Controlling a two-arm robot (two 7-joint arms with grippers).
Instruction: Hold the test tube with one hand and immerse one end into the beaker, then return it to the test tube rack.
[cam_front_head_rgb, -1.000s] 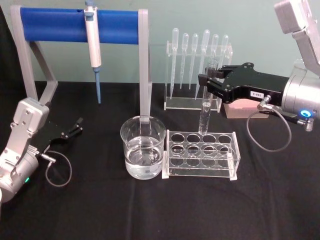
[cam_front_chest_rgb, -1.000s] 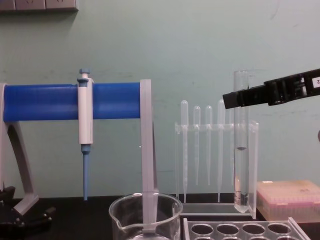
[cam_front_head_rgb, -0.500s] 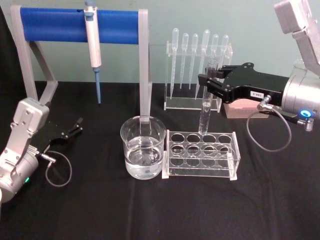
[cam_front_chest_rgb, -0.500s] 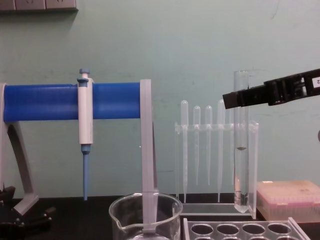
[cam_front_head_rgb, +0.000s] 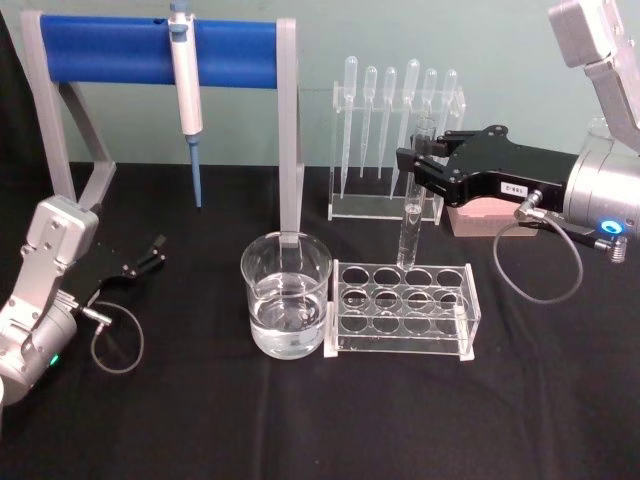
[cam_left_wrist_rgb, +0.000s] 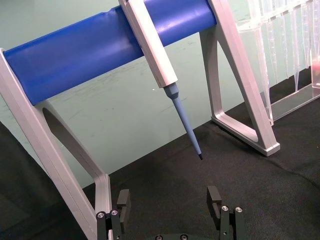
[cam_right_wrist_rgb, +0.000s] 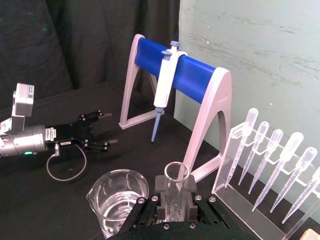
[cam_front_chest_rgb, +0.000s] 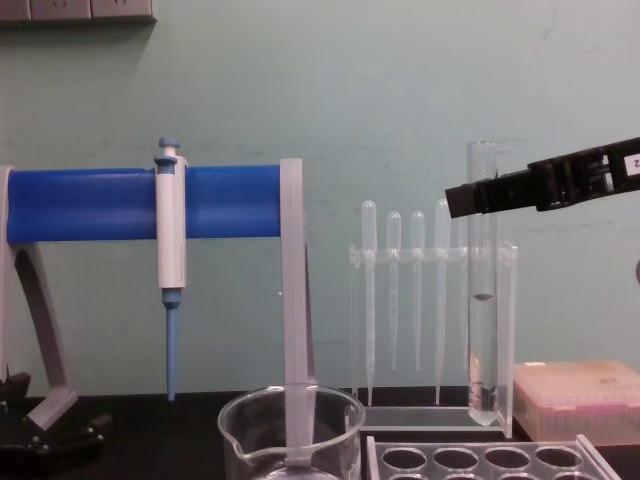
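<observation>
Broadly, the black table (cam_front_head_rgb: 300, 430) carries everything; at its back left stands the blue-barred stand (cam_front_head_rgb: 110, 48) with the micropipette (cam_front_head_rgb: 185, 80) hung on it, and at back centre the clear holder of thin pipettes (cam_front_head_rgb: 392, 110); nearer the robot sits the test tube rack (cam_front_head_rgb: 402, 330), with its holes open in the head view; the beaker (cam_front_head_rgb: 287, 300), partly filled with clear liquid, touches or nearly touches the rack's left end.

Next down in size, the right gripper (cam_front_head_rgb: 414, 168) reaches in from the right, level, its jaws pressed onto the test tube (cam_front_head_rgb: 410, 225) a little below the rim; the tube hangs upright, and the chest view puts its rounded end just above the rack's back row, clear of the holes. The left gripper (cam_front_head_rgb: 150, 256) lies parked low at the far left, fingers spread and holding nothing, well apart from the glassware.

As to the step, I judge the tube to be held still over the rack; whether it is yet to go to the beaker or has come back, these views alone cannot settle. If the dip remains, the move calls for a sideways carry to the robot's left, high enough to clear the beaker's rim, then a straight descent into the liquid; if it is done, a plumb lowering into a back hole, with the grip eased only once the tube is seated.
</observation>
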